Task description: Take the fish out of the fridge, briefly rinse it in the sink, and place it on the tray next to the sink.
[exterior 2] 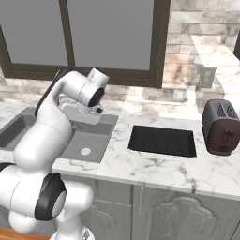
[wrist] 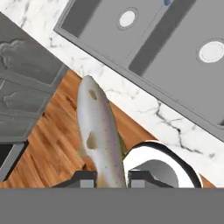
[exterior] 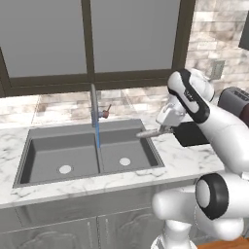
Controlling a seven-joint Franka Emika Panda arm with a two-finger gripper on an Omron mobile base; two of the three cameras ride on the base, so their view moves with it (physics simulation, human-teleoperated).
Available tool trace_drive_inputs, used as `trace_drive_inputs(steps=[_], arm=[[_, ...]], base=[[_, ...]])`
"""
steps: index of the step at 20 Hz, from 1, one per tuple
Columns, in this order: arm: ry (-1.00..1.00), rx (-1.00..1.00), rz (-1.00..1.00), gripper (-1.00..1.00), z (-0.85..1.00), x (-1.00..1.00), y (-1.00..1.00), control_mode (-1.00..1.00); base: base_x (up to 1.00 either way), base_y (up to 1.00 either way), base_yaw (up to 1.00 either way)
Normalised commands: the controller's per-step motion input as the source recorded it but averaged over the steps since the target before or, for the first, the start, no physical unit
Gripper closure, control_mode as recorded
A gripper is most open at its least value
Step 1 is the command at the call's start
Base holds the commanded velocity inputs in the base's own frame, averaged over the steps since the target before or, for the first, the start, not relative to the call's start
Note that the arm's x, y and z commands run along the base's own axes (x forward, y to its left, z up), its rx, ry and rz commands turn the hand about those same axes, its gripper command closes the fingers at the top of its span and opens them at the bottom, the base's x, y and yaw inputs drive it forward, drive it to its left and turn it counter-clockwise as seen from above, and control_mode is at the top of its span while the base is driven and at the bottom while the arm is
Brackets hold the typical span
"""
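My gripper (exterior: 163, 128) hangs above the right edge of the sink (exterior: 44, 146), shut on the fish (exterior: 147, 133). The slim pale body sticks out level to the left, over the right basin. In the hand view the fish (wrist: 99, 131) runs up from between the two fingertips of the gripper (wrist: 112, 178), grey-white with faint spots. The sink (wrist: 175, 48) lies beyond it with both round drains showing. The flat black tray (exterior 2: 162, 140) lies on the counter just right of the sink (exterior 2: 93, 138). A corner of the tray (exterior: 190, 134) shows behind my arm. The fridge is out of view.
A tall thin faucet (exterior: 94, 104) stands behind the basin divider, with a thin blue stream (exterior: 97, 137) falling from it. A dark toaster (exterior 2: 222, 126) stands right of the tray. A window and a stone wall back the marble counter (exterior 2: 154, 166).
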Motion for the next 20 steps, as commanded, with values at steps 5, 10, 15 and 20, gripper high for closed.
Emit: trace_drive_inputs(steps=[5, 10, 15, 20], arm=[[-0.09, 0.25, 0.29, 1.00, -0.06, 0.11, 0.58, -1.00], [-0.02, 0.24, 0.21, 1.00, -0.21, 0.46, 0.40, -1.00], [0.13, 0.06, 0.12, 1.00, -0.06, 0.48, -0.18, -1.00], [0.08, 0.00, 0.06, 1.00, -0.08, 0.34, -0.03, -1.00]], base=[[0.00, 0.00, 0.00], [0.00, 0.00, 0.00], [0.00, 0.00, 0.00], [0.00, 0.00, 0.00]])
